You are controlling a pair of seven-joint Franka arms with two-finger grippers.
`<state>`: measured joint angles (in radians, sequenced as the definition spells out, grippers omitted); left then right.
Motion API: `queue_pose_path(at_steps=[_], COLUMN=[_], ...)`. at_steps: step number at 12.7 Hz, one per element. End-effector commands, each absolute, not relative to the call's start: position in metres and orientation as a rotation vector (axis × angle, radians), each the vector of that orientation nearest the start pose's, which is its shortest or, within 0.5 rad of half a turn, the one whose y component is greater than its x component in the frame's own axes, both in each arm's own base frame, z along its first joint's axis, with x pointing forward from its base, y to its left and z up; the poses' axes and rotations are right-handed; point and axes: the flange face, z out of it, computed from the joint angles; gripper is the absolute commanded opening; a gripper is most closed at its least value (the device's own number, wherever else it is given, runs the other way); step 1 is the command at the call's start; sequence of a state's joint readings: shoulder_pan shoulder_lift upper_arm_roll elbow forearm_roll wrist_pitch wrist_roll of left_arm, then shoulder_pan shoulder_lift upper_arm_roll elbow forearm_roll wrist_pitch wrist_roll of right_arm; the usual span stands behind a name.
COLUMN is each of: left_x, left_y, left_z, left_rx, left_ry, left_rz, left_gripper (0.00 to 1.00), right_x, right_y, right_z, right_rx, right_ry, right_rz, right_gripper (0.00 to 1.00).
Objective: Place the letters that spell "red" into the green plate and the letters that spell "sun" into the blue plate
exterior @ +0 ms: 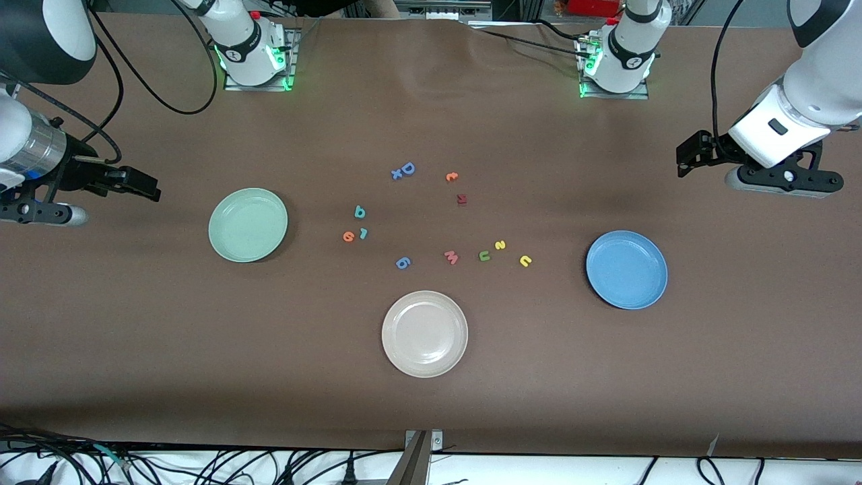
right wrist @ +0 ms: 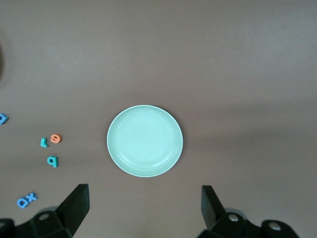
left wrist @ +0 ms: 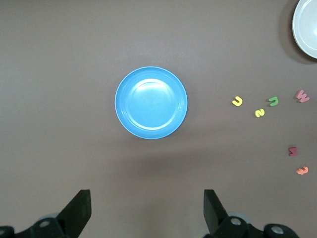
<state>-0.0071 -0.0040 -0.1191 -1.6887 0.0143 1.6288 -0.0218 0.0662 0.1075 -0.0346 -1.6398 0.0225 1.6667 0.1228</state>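
All three plates empty, all six letters loose mid-frame on the table.

My left gripper (left wrist: 147, 210) hangs wide over the blue plate (exterior: 626, 269); my right gripper (right wrist: 143, 210), wide too, over the green plate (exterior: 248, 224). I judge the orange e (exterior: 348, 236) best taken first: descend straight, clear of the thin r (exterior: 363, 233) just beside it.

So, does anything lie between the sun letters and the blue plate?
Nothing visible does. The yellow u, yellow s and green u lie on bare table, the yellow u closest to the blue plate.
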Motion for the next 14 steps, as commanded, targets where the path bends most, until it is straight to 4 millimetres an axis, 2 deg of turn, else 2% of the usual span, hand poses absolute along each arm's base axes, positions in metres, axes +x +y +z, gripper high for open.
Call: queue_pose_path(at_steps=[1, 14], left_x=[0.5504, 0.5509], left_y=[-0.0677, -0.0686], left_z=[0.5784, 0.5784], left_rx=[-3.129, -3.129], left_ry=[0.185, 0.192], left_rz=[0.093, 0.091], left_gripper=[1.00, 1.00], right_x=[0.5807, 0.5798], right_y=[0.0237, 0.0220], right_z=[0.5448, 0.5469], right_rx=[-3.119, -3.118], right_ry=[0.154, 0.170], right_rz=[0.122, 0.146], right_gripper=[1.00, 1.00])
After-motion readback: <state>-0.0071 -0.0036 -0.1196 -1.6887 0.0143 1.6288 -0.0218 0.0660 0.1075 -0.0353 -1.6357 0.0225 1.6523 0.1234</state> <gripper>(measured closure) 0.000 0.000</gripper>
